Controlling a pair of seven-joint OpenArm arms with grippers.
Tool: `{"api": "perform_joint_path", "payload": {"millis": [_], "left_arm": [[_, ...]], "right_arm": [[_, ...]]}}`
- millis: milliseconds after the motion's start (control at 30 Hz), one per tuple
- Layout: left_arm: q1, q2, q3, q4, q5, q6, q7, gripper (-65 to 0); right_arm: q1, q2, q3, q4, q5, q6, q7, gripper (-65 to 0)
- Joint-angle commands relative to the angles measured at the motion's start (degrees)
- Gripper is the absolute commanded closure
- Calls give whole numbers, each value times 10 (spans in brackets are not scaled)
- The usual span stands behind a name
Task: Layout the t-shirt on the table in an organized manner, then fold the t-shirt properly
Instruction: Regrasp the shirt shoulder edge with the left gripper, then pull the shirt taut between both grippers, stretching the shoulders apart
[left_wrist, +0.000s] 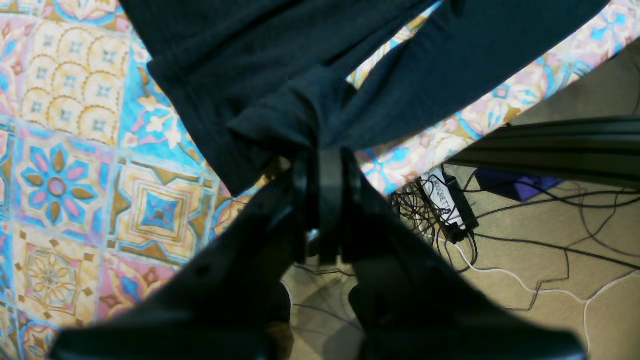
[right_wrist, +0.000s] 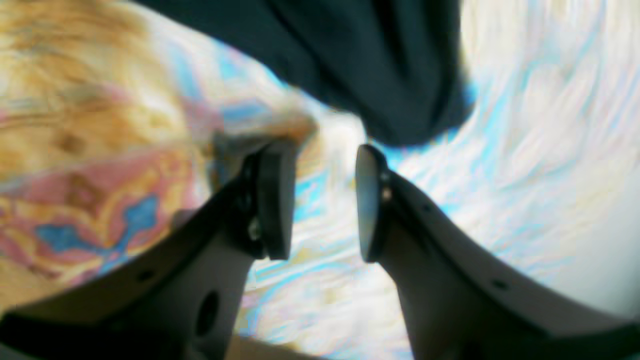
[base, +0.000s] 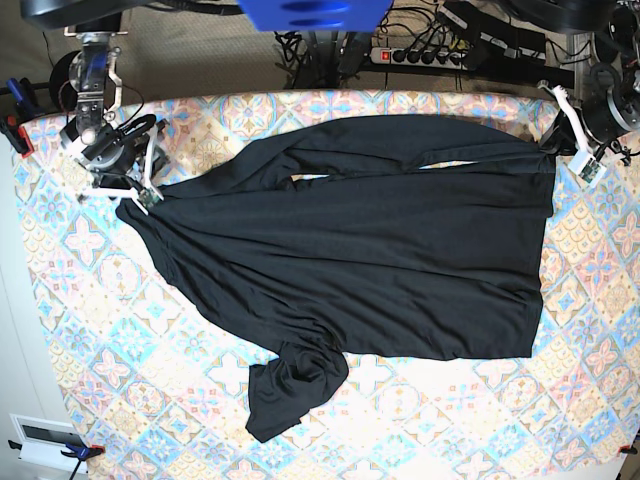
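Patterned table (base: 70, 330): T-shirt (base: 350, 235) (black) lengthwise left-right, sleeve nearward.

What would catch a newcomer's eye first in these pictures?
The black shirt, sprawled rumpled across the middle of the table. Next, the bright patterned cloth around it. Then the left gripper, pinching the shirt at its far right edge in the base view.

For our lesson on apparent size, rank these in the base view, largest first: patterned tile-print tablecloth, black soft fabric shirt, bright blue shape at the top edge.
1. Patterned tile-print tablecloth
2. Black soft fabric shirt
3. Bright blue shape
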Motion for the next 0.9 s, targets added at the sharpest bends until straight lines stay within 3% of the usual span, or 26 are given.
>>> {"api": "perform_joint_path", "payload": {"millis": [0,100,300,600,800,867], "left_arm": [[2,-10,-6,6,-7,1,-8,0],[2,-10,-5,6,-7,1,-8,0],[2,-10,-5,6,-7,1,-8,0],[1,-10,-4,6,-7,1,-9,0],[1,-10,-4,6,-7,1,-9,0],[1,-10,-4,6,-7,1,-9,0]], "right_arm": [[-7,12,-8,17,4,0,18,-193],[-25,25,-29,28,4,-1,46,-193],[-22,37,-86,22,2,-2,52,-191],[47,36,-146,-16,0,-3,53,-191],[53,35,-182,-37,-94,-3,54,-191],[53,35,-190,-38,-100,-3,54,-191]]}}
